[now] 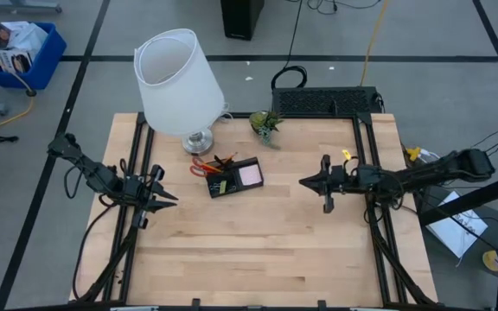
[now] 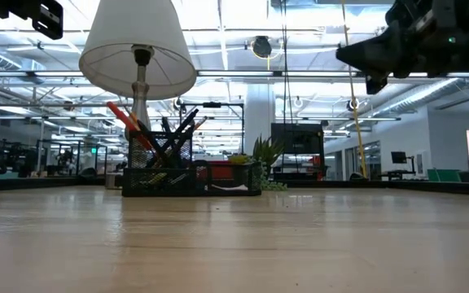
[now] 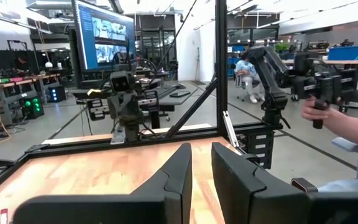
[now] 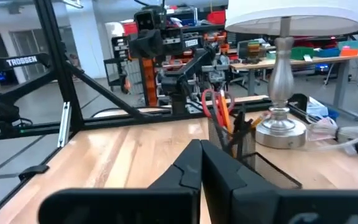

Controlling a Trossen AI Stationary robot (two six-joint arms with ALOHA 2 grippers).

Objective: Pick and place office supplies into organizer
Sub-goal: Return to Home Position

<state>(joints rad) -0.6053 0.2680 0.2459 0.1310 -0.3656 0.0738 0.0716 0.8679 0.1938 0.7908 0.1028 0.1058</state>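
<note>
Wooden table (image 1: 258, 250) is carrying the whole set-up. A white-shaded lamp (image 1: 178, 79) is standing at the far left part of it, its metal base just beside the organizer (image 1: 228, 189). A large black wire rack (image 1: 327, 101) is sitting at the far edge, well apart from the work. Both arms are hanging above the boards, one at each side, pointing inward. The left tool (image 1: 167, 192) is showing its fingers parted by a narrow gap and is gripping nothing. The right tool (image 1: 304, 181) is showing its fingers closed tip to tip, also empty, and well apart from the organizer. A small green plant (image 1: 266, 125) is standing behind the organizer. Inside the organizer, the pink sticky-note pad (image 1: 250, 175) is lying flat in one compartment. The orange pencils (image 2: 124, 118), black pens (image 2: 181, 130) and red-handled scissors (image 4: 213, 99) are leaning out of another, slanting toward the lamp. No loose supply is showing on the boards in the high view, so I am judging the sorting done and the arms parking. Risks: the leaning items are sticking up and outward, so a low sweep could catch them and spill them. The lamp is crowding that side, so a knock there could topple it onto the organizer.
</note>
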